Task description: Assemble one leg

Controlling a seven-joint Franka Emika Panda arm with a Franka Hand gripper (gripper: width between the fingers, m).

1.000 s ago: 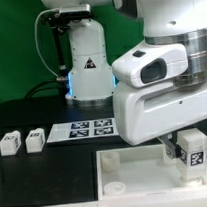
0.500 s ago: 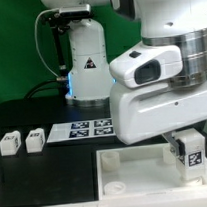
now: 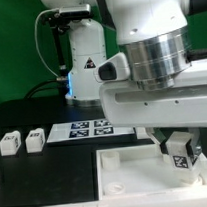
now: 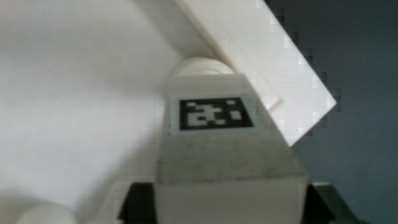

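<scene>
My gripper (image 3: 181, 146) is shut on a white leg (image 3: 181, 156) with a black-and-white tag on its face. It holds the leg nearly upright over the right part of the large white square panel (image 3: 132, 175). In the wrist view the leg (image 4: 217, 135) runs out from between my black fingers (image 4: 143, 203), and its rounded tip lies at the panel's corner (image 4: 267, 60). Whether the tip touches the panel I cannot tell. Two more white tagged legs (image 3: 9, 144) (image 3: 35, 141) lie on the black table at the exterior view's left.
The marker board (image 3: 83, 130) lies flat on the table behind the panel. The robot's white base (image 3: 86, 58) stands at the back. A round socket boss (image 3: 109, 161) shows at the panel's near-left corner.
The arm has swung toward the exterior view's left and turned about its wrist, and the held leg has turned, its top tipping a little left.
</scene>
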